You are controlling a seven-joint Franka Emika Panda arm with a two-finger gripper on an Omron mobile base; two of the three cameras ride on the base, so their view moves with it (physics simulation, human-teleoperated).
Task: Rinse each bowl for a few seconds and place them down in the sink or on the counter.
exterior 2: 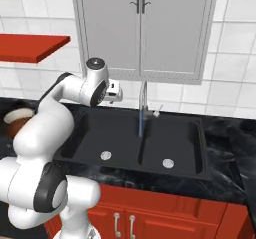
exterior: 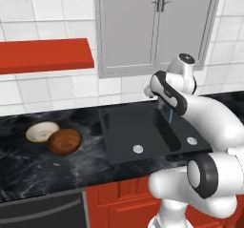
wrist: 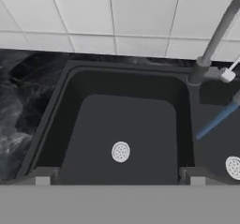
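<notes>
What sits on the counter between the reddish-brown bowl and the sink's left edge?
Nothing: in the left base view the stretch of black counter between the reddish-brown bowl and the sink is bare. The cream bowl lies on the bowl's far side.

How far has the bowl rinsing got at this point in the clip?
Done: water runs from the faucet into the sink. In hand: nothing; the gripper hangs over the left basin with its jaws open and empty. Left: both the reddish-brown bowl and the cream-white bowl sit on the counter left of the sink, neither picked up.
</notes>
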